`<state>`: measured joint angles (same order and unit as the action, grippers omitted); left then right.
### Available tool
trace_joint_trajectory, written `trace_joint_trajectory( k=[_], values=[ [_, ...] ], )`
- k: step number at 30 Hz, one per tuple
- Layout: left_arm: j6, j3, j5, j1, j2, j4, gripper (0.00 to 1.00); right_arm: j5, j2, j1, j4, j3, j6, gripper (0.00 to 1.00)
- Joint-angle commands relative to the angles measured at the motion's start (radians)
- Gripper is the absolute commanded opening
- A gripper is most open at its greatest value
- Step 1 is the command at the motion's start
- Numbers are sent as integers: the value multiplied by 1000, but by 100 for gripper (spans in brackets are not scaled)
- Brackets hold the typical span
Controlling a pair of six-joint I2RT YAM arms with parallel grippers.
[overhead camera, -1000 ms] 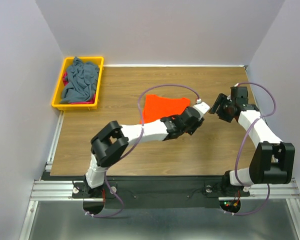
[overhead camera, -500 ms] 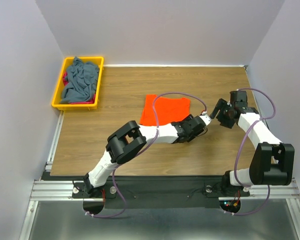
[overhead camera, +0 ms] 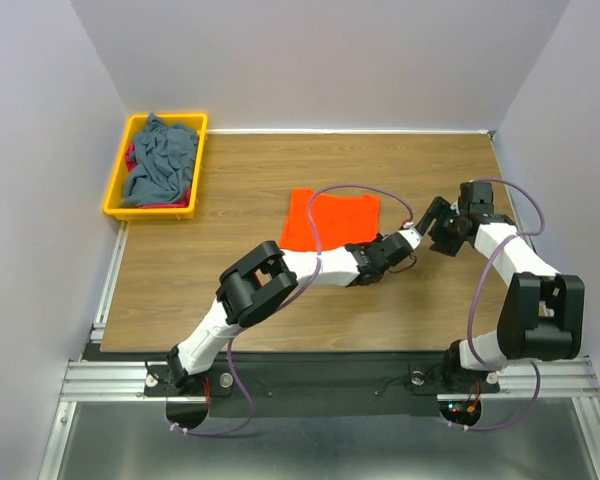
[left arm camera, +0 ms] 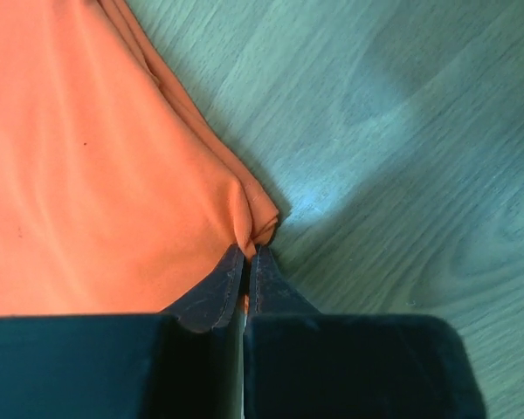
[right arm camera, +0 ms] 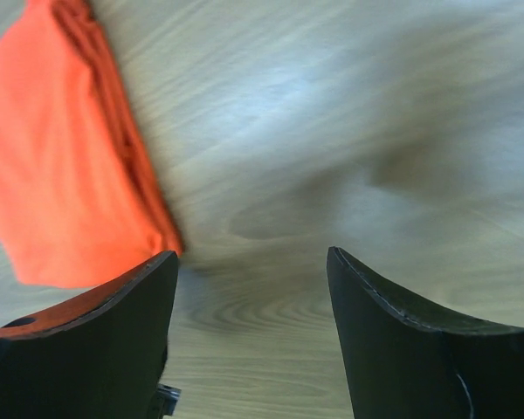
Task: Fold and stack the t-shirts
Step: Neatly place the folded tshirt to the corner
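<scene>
Gently now: lift with the left pincer, clamped on the corner of the bright orange cloth t-shirt farthest from the yellow plastic bin, catching every layer. Bring the right pincer, spread wide and empty just past that edge, onto the next corner. Keep the shirt flat on the wooden table, well apart from that bin.

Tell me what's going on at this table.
The left tool is shut on a corner of the orange t-shirt, which lies folded over on the table. The right tool hangs open just beside that shirt's edge, holding nothing. A grey t-shirt sits crumpled in the yellow bin, not yet folded.
</scene>
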<state>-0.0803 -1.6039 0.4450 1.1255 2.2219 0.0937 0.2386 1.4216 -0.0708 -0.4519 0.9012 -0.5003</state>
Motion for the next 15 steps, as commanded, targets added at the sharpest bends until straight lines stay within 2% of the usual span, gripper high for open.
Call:
trace_joint_trajectory(
  k=[1, 8, 15],
  values=[
    [65, 13, -60, -58, -138, -29, 3, 233, 43, 2, 143, -19, -87, 75],
    [120, 75, -169, -101, -225, -66, 4, 450, 197, 6, 370, -27, -230, 76],
    [134, 79, -195, -118, -245, -69, 4, 499, 338, 60, 527, -5, -320, 84]
  ],
)
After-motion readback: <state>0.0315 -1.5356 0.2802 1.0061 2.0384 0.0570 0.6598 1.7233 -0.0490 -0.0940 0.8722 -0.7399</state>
